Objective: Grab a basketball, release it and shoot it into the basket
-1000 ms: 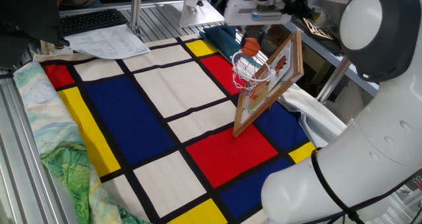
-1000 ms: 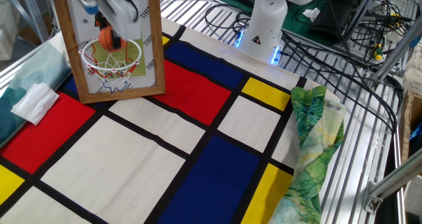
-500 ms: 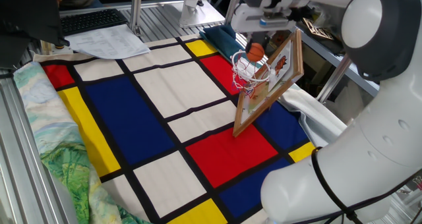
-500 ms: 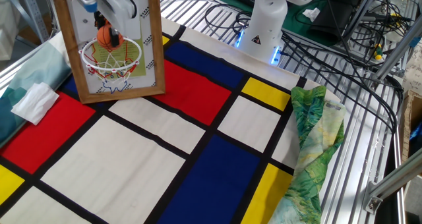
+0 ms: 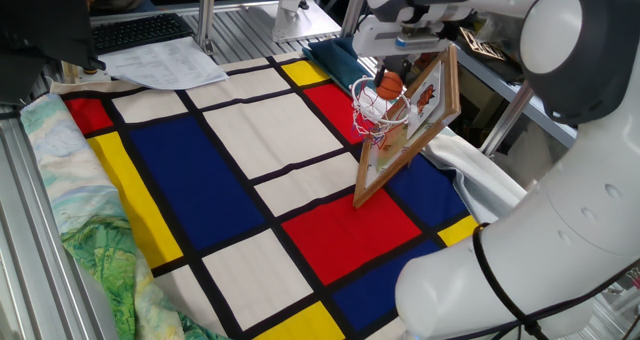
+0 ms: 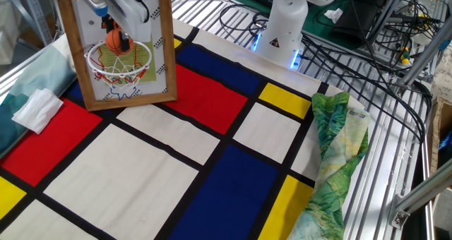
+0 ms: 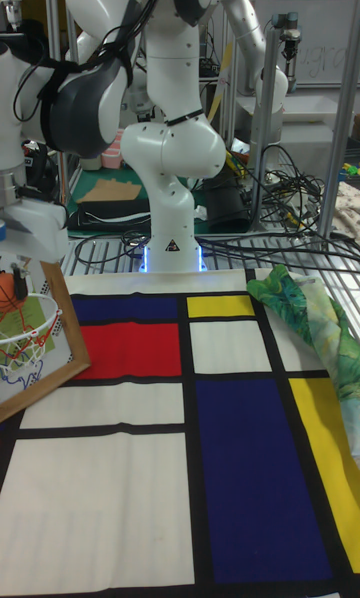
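Observation:
The basketball (image 5: 389, 85), small and orange with dark seams, hangs just above the white rim of the basket (image 5: 376, 110). My gripper (image 5: 390, 78) comes down from above and is shut on the ball. In the other fixed view the ball (image 6: 114, 40) sits between dark fingertips (image 6: 126, 39) in front of the wood-framed backboard (image 6: 164, 49), over the white net. The tall fixed view shows the ball (image 7: 8, 287) at the far left edge above the hoop (image 7: 30, 324), with the gripper (image 7: 10, 280) partly cut off.
The hoop stands on a cloth of red, blue, yellow and white blocks (image 6: 212, 162). A crumpled white tissue (image 6: 39, 107) lies beside the backboard. A green leafy cloth (image 6: 335, 152) drapes the table edge. Papers (image 5: 165, 65) and a teal cloth (image 5: 340, 60) lie at the back; cables (image 6: 353, 49) run behind the robot base (image 6: 286, 21).
The gripper has carried the ball a little toward the backboard and lower, closer to the rim. The hoop has stayed put.

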Controlling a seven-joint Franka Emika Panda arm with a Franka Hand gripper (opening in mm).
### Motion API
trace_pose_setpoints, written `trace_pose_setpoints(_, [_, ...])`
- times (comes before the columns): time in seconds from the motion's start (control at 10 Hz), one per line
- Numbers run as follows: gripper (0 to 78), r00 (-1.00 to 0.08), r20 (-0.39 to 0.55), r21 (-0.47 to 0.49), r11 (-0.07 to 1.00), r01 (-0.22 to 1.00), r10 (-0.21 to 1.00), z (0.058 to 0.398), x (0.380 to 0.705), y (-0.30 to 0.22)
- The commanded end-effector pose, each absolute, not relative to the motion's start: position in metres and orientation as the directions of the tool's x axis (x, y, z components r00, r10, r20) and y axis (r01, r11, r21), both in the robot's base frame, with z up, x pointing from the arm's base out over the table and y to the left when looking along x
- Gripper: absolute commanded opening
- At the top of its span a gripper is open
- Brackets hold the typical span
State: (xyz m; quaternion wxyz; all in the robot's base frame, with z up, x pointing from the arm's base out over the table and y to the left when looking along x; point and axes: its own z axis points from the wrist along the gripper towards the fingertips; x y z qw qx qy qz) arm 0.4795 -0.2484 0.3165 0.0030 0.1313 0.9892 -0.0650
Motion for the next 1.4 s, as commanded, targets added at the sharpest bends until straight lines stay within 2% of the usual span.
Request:
trace_pose_setpoints(0.1, [77.3, -0.966, -0.021, -0.13, 0.957, 0.258, 0.258, 0.318, 0.48, -0.249])
trace_pose_setpoints(0.9, [77.3, -0.966, -0.021, -0.13, 0.957, 0.258, 0.258, 0.318, 0.48, -0.249])
trace_pose_setpoints(1.1, [77.3, -0.97, -0.062, -0.216, 0.945, 0.244, 0.236, 0.333, 0.484, -0.24])
trace_pose_setpoints(1.4, [77.3, -0.972, -0.053, -0.226, 0.946, 0.234, 0.228, 0.342, 0.484, -0.233])
